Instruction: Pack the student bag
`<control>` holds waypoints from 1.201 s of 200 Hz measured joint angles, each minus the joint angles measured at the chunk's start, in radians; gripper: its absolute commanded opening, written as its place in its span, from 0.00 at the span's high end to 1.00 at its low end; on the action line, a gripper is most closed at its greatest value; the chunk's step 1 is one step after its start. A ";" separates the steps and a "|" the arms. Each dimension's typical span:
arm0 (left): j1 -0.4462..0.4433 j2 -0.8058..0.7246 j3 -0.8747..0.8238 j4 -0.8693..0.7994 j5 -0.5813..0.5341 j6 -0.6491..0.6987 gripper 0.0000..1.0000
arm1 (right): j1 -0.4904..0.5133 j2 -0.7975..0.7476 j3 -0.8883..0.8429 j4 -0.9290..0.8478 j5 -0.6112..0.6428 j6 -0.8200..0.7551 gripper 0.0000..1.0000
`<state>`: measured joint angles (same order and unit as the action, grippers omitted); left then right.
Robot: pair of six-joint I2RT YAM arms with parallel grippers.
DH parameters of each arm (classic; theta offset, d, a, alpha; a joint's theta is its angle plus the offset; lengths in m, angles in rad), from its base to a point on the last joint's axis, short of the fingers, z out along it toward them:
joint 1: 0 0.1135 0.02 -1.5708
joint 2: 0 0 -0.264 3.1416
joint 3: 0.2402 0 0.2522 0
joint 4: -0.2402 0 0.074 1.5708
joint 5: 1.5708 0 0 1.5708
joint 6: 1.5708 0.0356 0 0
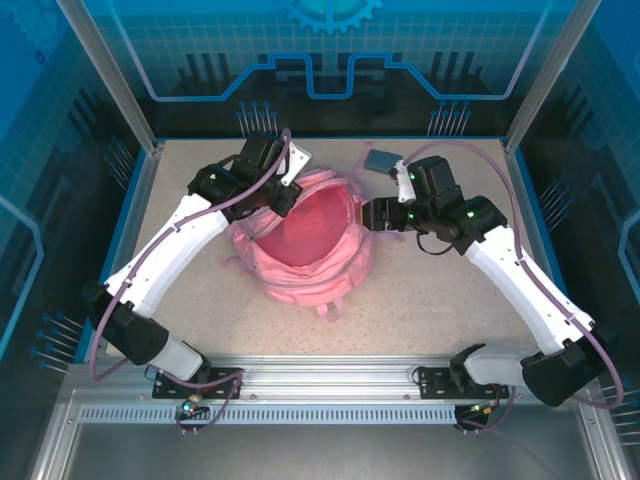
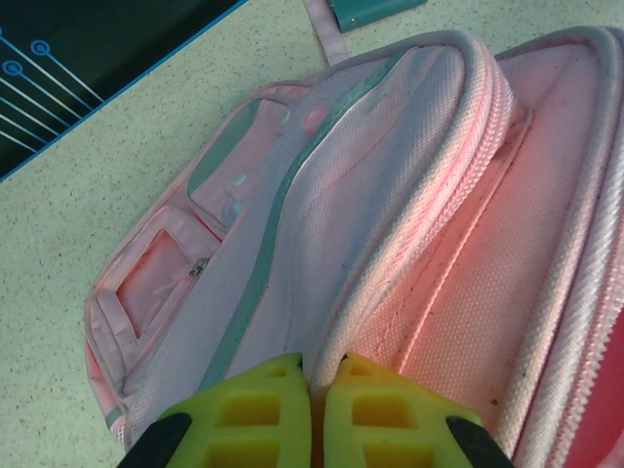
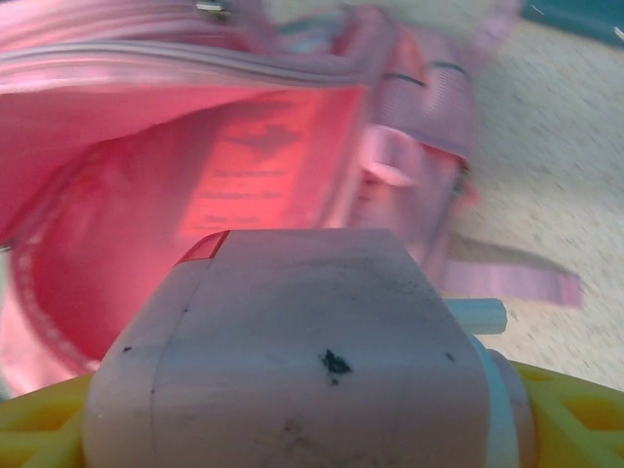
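The student bag [image 1: 300,250] lies in the middle of the table, pink, its main compartment gaping upward. My left gripper [image 2: 320,366] is shut on the bag's zip rim [image 2: 409,195] at the opening's far left edge, the yellow fingers [image 2: 263,409] pinching the fabric. My right gripper [image 1: 375,215] is at the opening's right edge, shut on a white box-shaped object [image 3: 292,341] with a red corner and a pale blue stub on its side. That object hangs just over the pink interior [image 3: 244,146]. Yellow fingers [image 3: 575,409] flank it.
A flat dark blue-grey book [image 1: 381,160] lies behind the bag, next to the right arm. The bag's straps [image 3: 507,283] trail onto the speckled tabletop [image 1: 440,310]. Metal frame posts and blue walls enclose the table.
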<state>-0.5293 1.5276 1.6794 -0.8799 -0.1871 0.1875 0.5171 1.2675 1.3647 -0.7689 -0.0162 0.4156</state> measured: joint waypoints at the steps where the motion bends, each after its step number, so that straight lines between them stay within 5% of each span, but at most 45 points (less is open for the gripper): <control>1: 0.000 0.001 0.002 -0.001 0.000 -0.001 1.00 | 0.003 0.000 0.002 0.001 0.000 -0.002 0.31; 64: 0.000 0.060 0.119 -0.066 0.027 -0.120 1.00 | 0.154 0.146 0.087 0.134 -0.050 -0.083 0.36; 122: 0.005 0.063 0.122 -0.070 0.061 -0.209 1.00 | 0.163 0.255 -0.113 0.519 -0.083 -0.038 0.36; 182: 0.041 0.064 0.095 -0.063 0.091 -0.325 1.00 | 0.165 0.339 -0.262 0.933 -0.089 0.125 0.39; 240: 0.042 0.064 0.084 -0.027 0.125 -0.370 1.00 | 0.191 0.417 -0.312 1.007 -0.095 0.261 0.39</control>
<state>-0.4877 1.5917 1.7630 -0.9070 -0.0624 -0.1825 0.7082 1.6840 1.0523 0.2379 -0.1108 0.6769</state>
